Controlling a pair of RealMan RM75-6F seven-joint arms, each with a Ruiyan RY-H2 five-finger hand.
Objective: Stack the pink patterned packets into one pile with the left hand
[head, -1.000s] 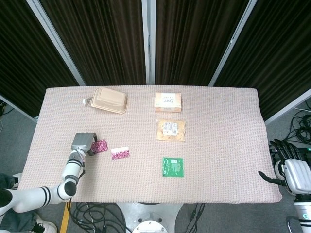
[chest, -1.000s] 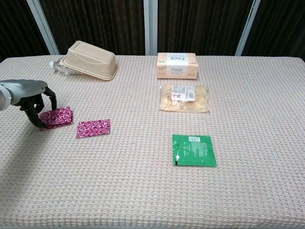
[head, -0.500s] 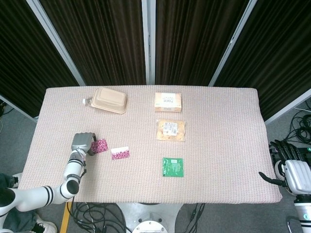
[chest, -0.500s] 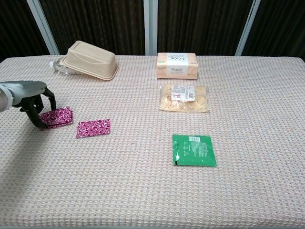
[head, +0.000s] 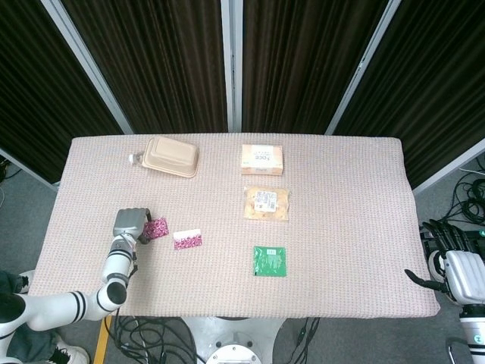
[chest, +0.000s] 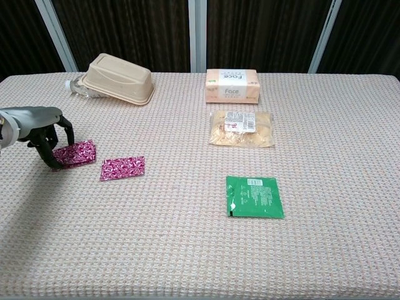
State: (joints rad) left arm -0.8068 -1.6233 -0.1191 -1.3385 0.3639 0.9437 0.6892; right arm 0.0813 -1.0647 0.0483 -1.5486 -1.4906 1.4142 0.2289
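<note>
Two pink patterned packets lie apart at the left of the table. The left packet point(head: 157, 227) point(chest: 76, 154) rests on the cloth, and my left hand point(head: 129, 224) point(chest: 39, 122) arches over its left end. The dark fingertips point(chest: 55, 161) pinch that end from front and back. The other pink packet point(head: 187, 240) point(chest: 122, 167) lies flat a short way to the right, untouched. My right hand point(head: 453, 265) hangs beyond the table's right edge with its fingers spread and holds nothing.
A green packet point(head: 270, 260) point(chest: 254, 196) lies mid-table near the front. Behind it are a clear snack bag point(head: 266, 203) point(chest: 241, 129) and a tissue box point(head: 261, 159) point(chest: 232, 85). An upturned beige container point(head: 173, 156) point(chest: 119, 78) sits at the back left.
Almost nothing has moved. My left hand has stayed over the left packet's end, shifting only a hair. The right hand is still.
</note>
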